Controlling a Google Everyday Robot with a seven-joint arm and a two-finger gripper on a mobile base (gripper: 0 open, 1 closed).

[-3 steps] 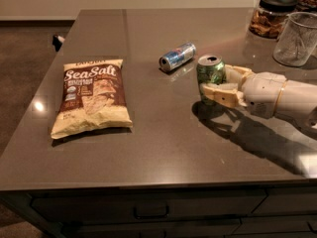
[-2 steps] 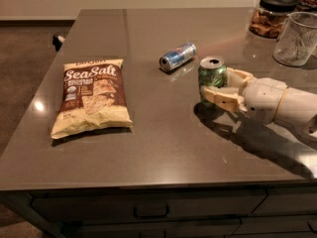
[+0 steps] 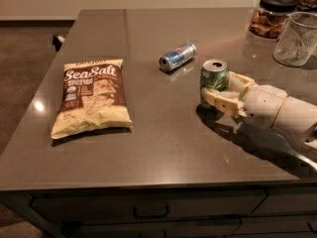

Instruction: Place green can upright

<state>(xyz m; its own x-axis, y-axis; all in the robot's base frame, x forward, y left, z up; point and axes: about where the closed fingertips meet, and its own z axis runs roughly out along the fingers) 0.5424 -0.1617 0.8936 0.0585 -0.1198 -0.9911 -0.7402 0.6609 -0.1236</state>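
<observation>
One step seems left: the green can (image 3: 214, 77) stands upright on the table (image 3: 163, 138), right of centre; the end effector (image 3: 221, 87) is clamped around it, not yet released.

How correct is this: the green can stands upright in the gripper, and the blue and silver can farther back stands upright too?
One point is wrong: the camera view shows the blue and silver can lying on its side, not upright. The rest holds: the green can stands upright in the gripper.
</observation>
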